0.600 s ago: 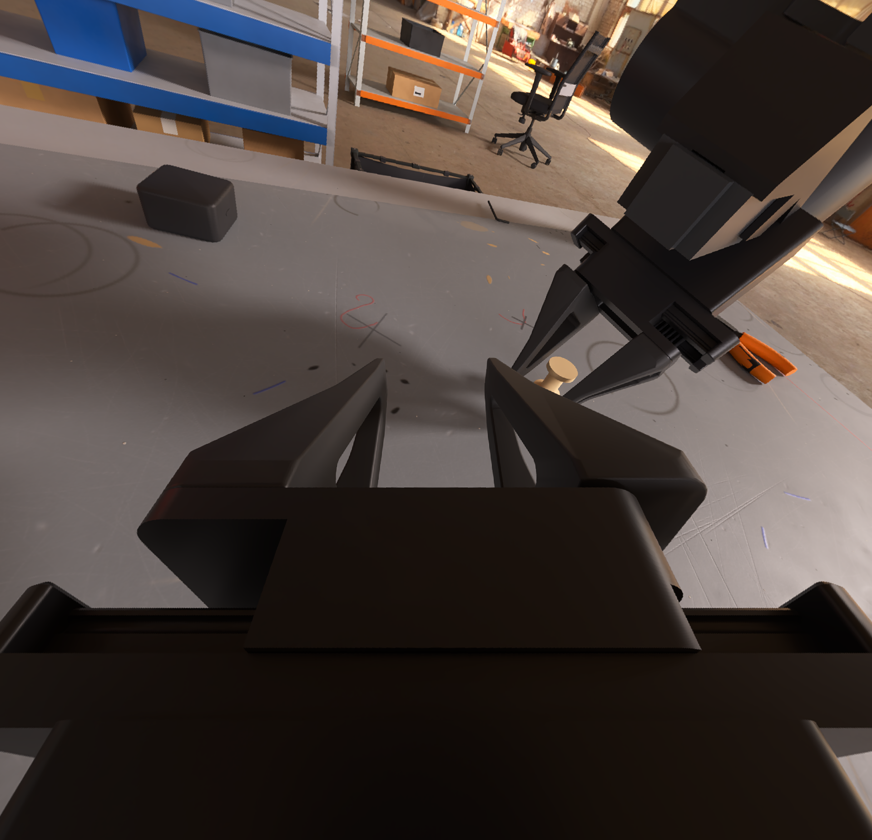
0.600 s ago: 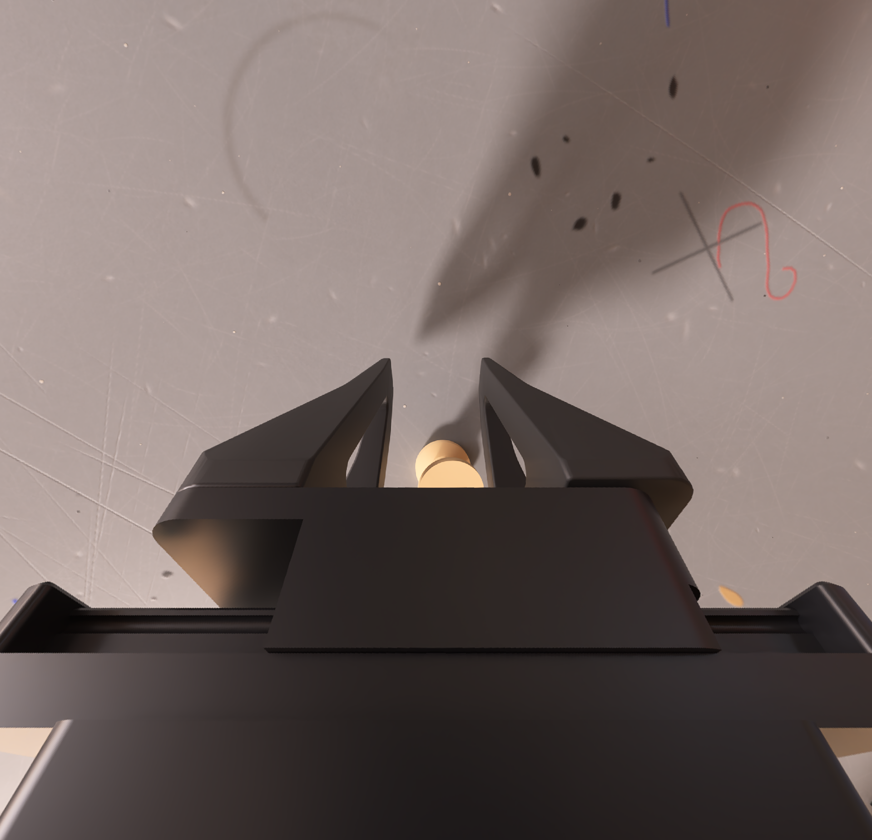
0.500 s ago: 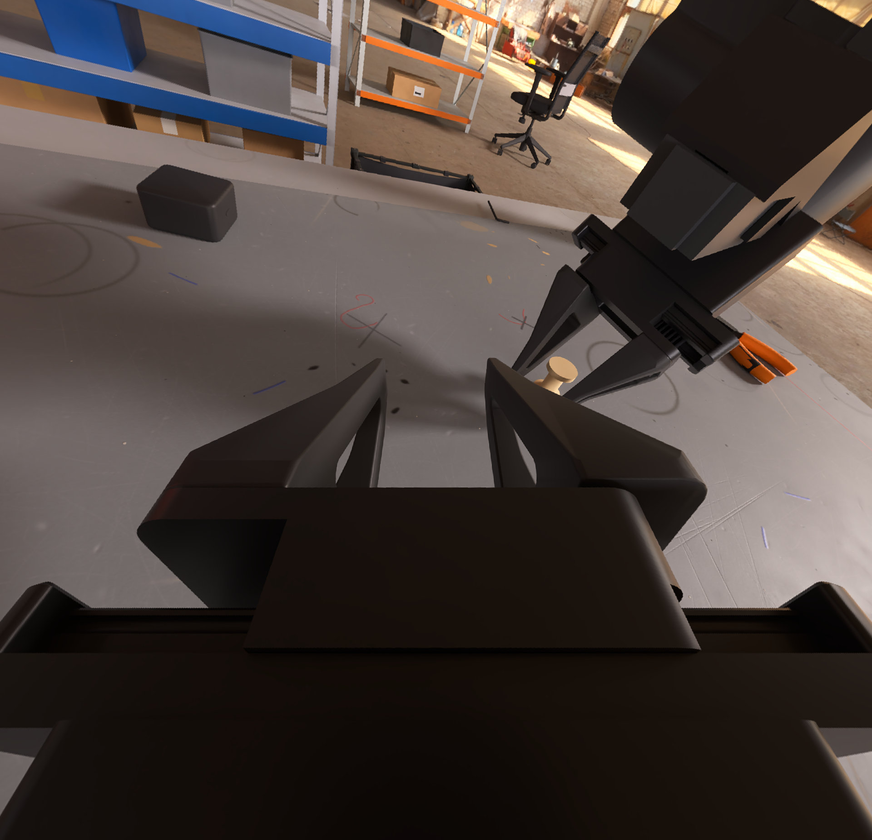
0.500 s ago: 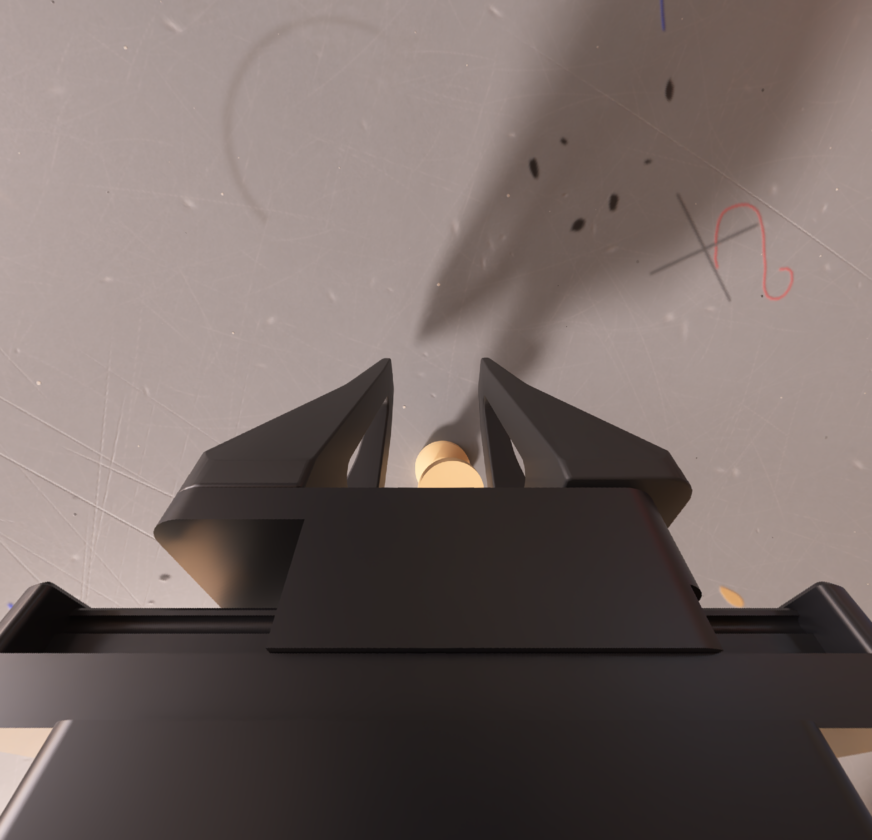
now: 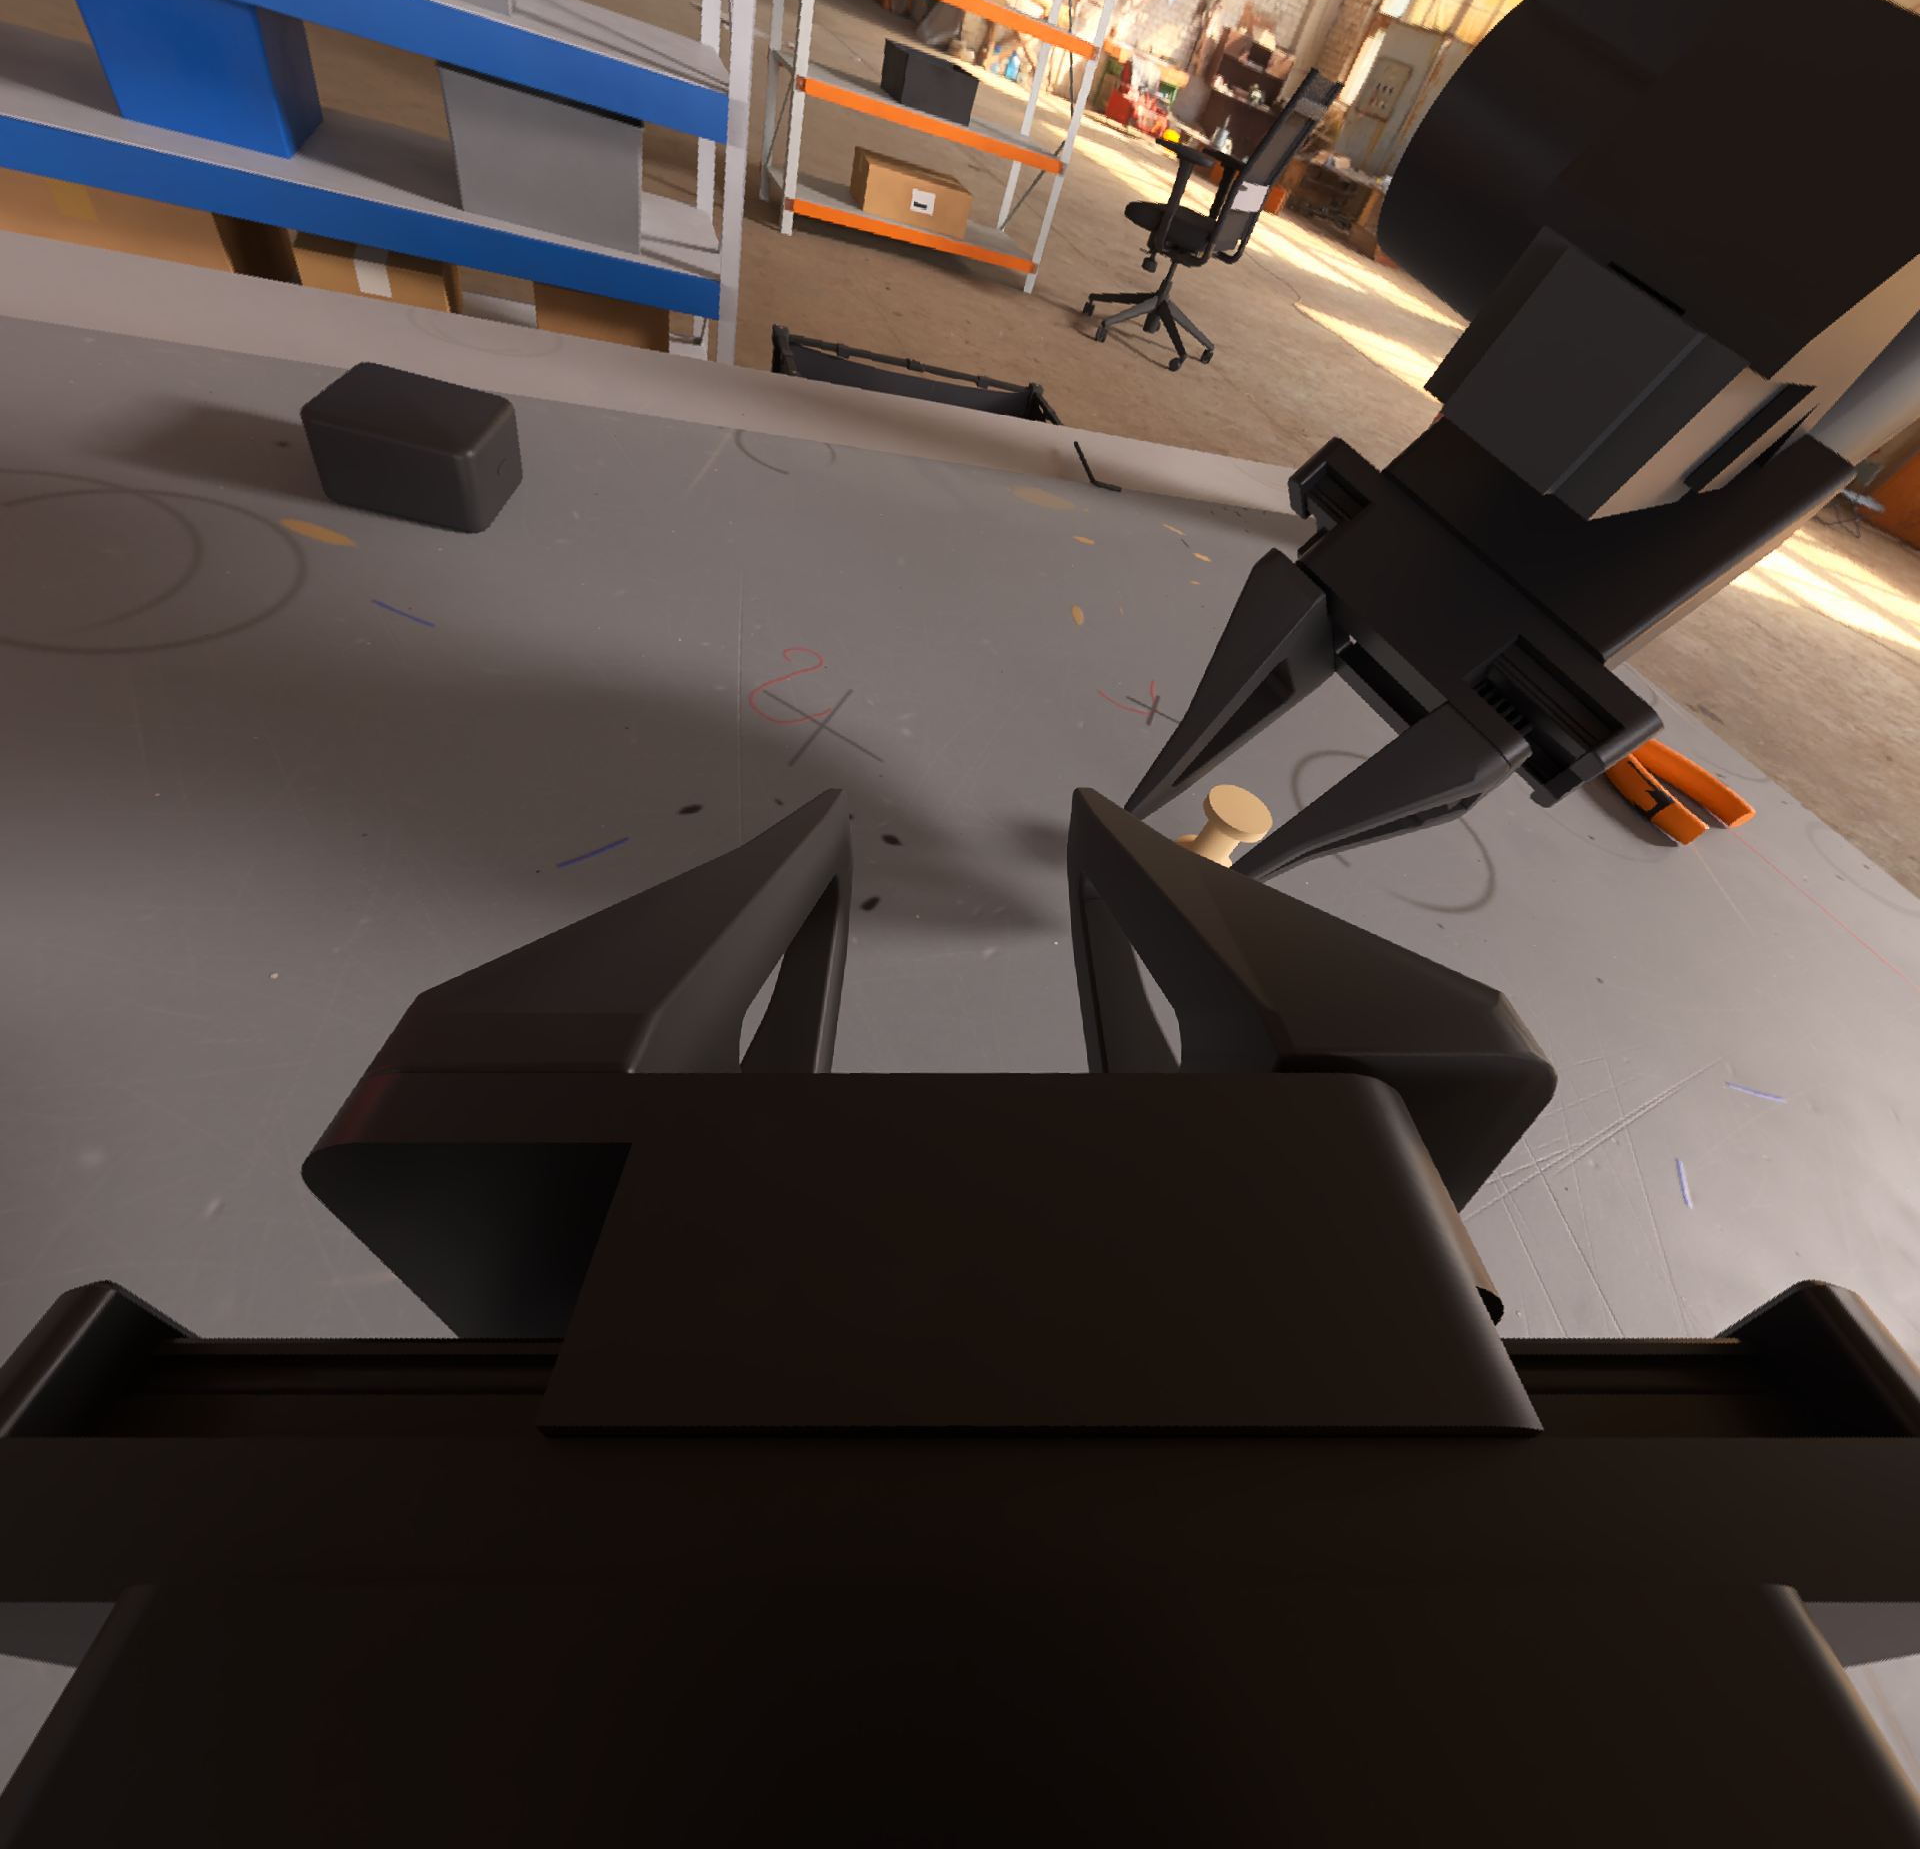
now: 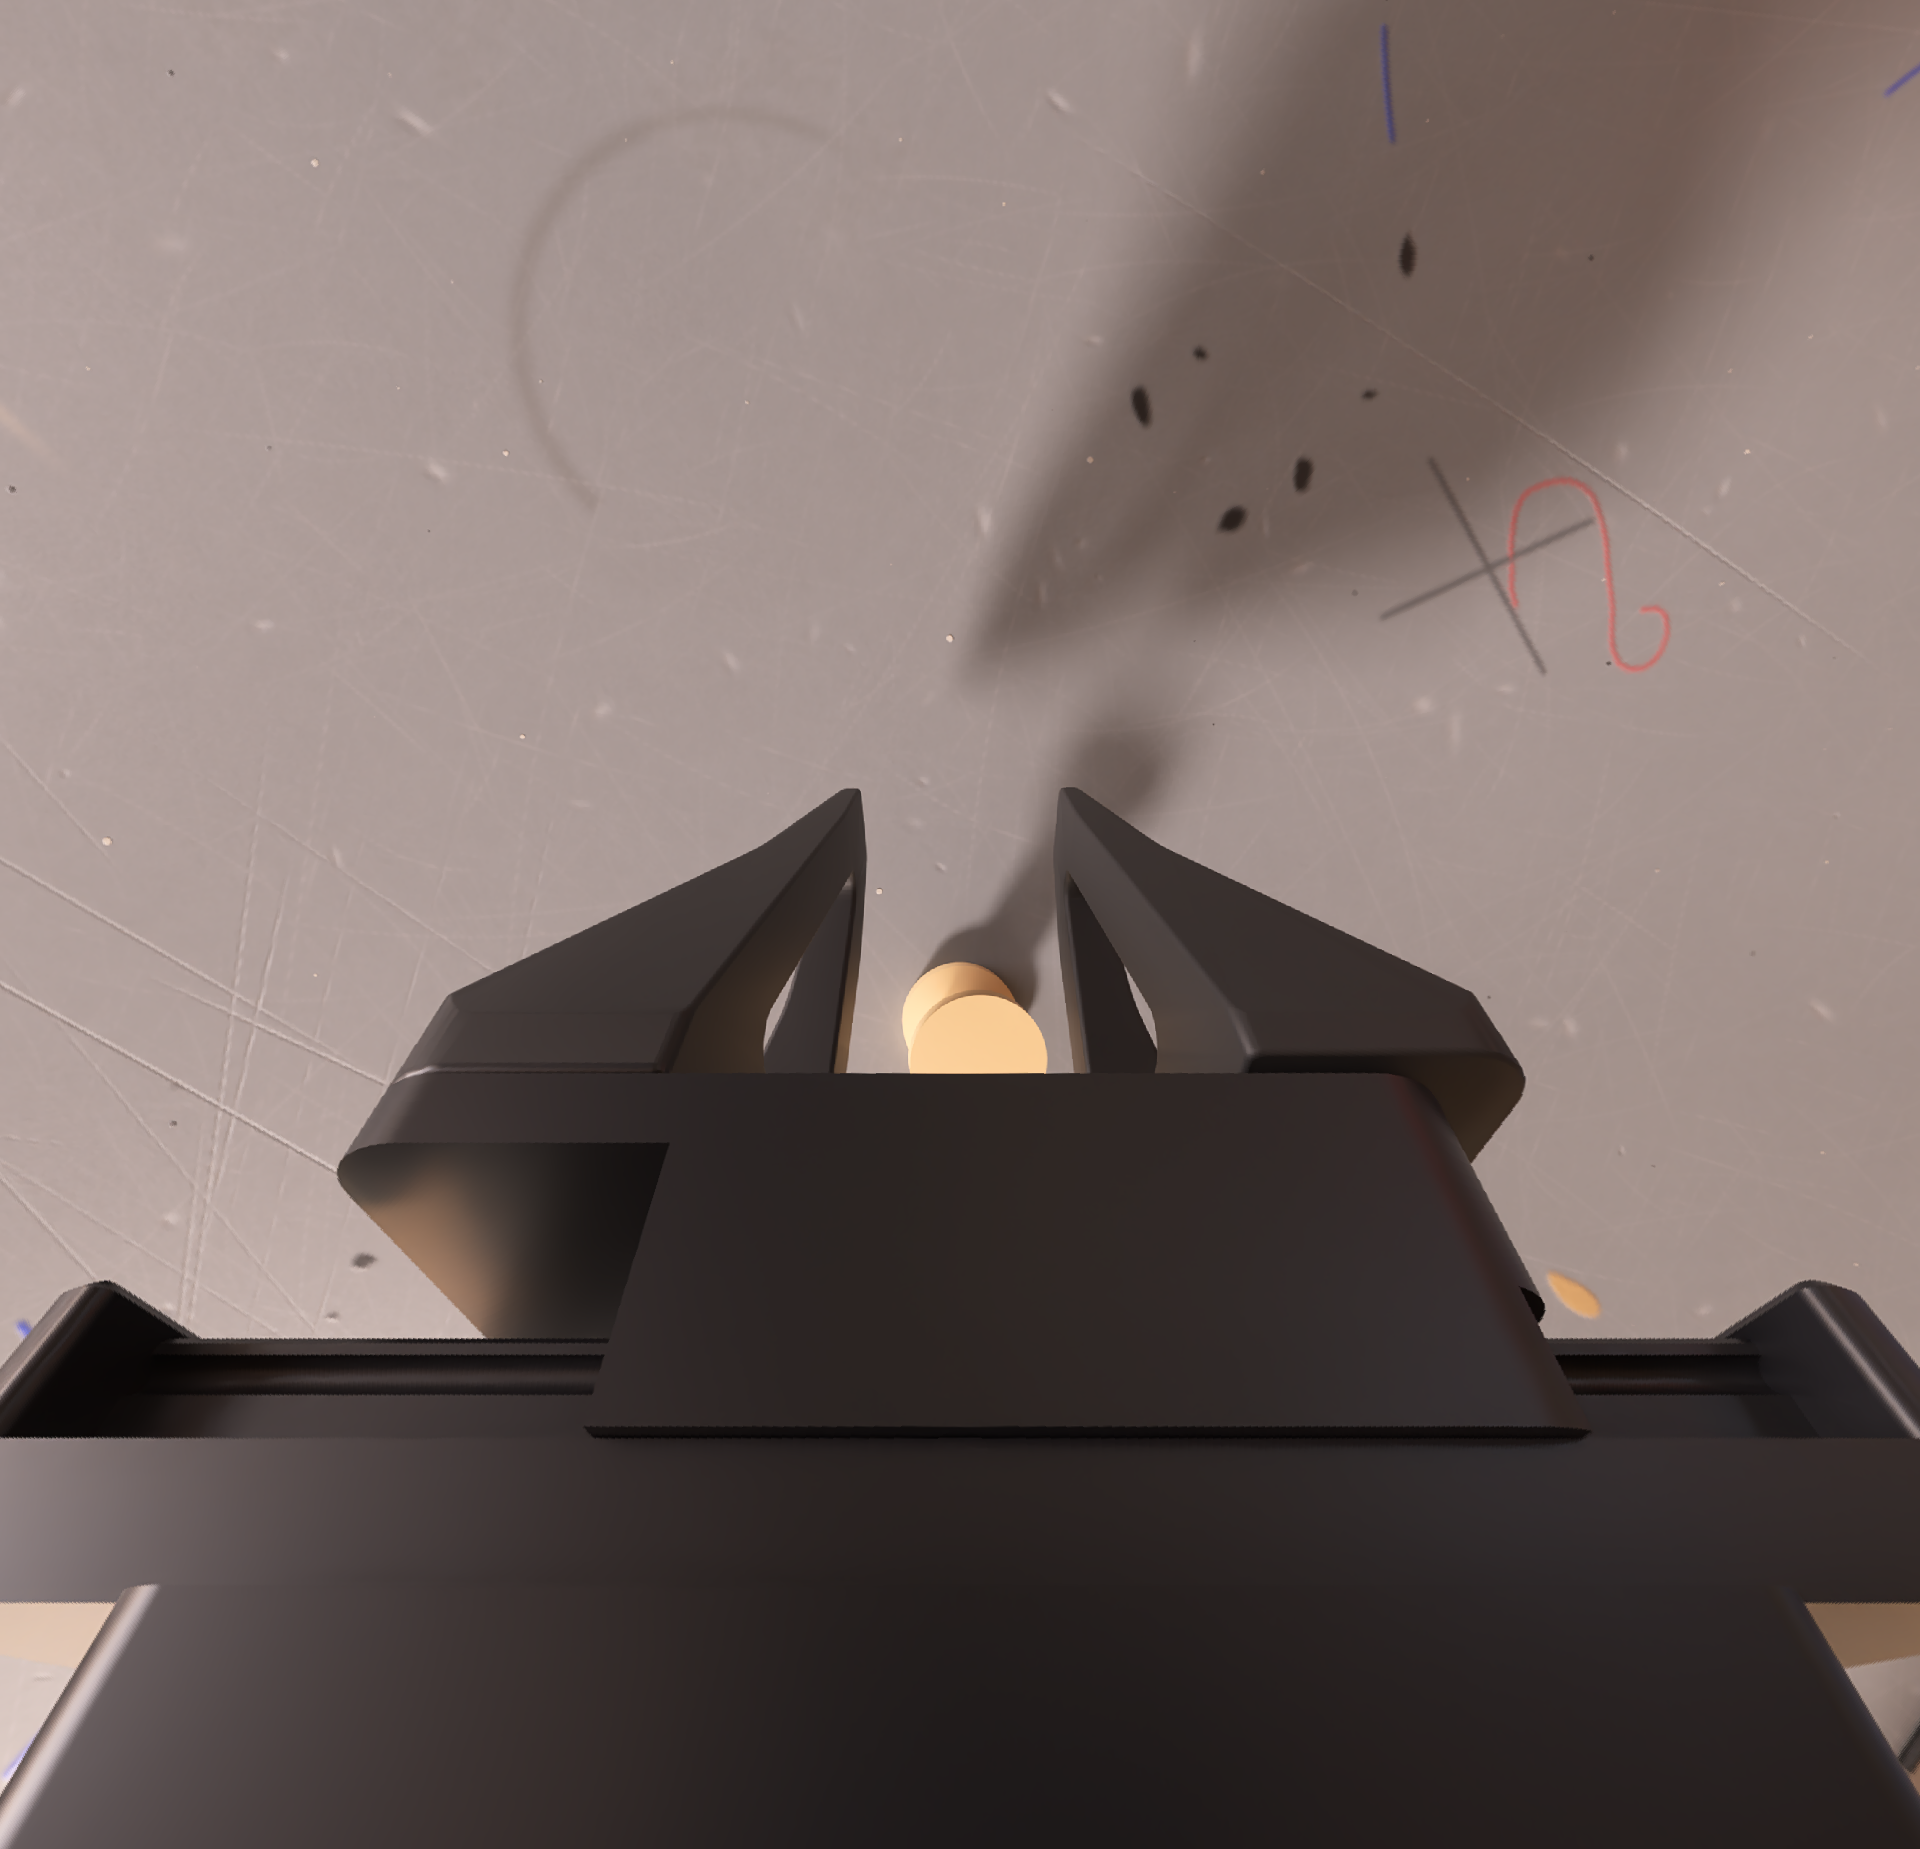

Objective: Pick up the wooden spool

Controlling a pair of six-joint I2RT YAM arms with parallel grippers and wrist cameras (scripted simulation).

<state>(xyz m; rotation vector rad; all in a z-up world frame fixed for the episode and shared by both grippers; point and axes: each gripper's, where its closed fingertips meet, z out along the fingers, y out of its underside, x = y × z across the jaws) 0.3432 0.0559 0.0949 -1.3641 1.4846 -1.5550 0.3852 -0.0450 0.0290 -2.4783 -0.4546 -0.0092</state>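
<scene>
Grey table (image 5: 416,864), scuffed, with pen marks and faint rings. Dark rounded box (image 5: 412,445) sits on it toward the far edge. Orange tool (image 5: 1675,797) lies on the table well right of the box. Beyond the box: blue shelving (image 5: 364,116). Right of that, orange-beamed rack (image 5: 914,126) holding a cardboard carton (image 5: 909,192). Black office chair (image 5: 1184,230) on the floor right of the rack.
</scene>
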